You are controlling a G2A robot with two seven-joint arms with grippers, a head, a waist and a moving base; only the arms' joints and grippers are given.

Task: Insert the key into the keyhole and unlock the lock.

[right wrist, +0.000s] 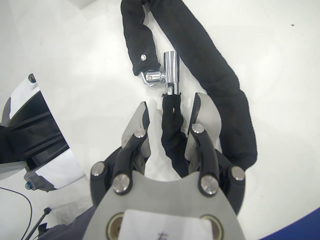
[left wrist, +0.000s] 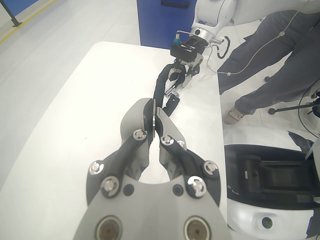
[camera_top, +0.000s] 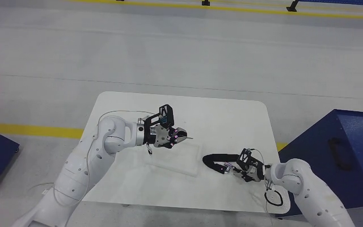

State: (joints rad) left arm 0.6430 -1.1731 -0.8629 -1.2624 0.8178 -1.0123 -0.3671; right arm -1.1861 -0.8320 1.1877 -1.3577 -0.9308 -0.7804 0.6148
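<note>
A chain lock in a black fabric sleeve (camera_top: 212,160) (right wrist: 200,51) lies curled on the white table, near its right front. Its chrome lock cylinder (right wrist: 171,71) (left wrist: 171,92) joins the two sleeve ends. My right gripper (right wrist: 171,102) (camera_top: 233,168) (left wrist: 180,77) stands open just behind the cylinder, one finger on each side of the short sleeve end without pinching it. My left gripper (left wrist: 154,111) (camera_top: 180,136) hovers above the table's middle, shut on a thin silver key (left wrist: 154,122) that points toward the lock.
The white table (camera_top: 227,113) has rounded corners, and a flat whitish block and the lock's curled sleeve lie between my two grippers. A blue cabinet (camera_top: 340,147) (left wrist: 162,13) stands just off its right edge. The lock lies close to the table's right front edge.
</note>
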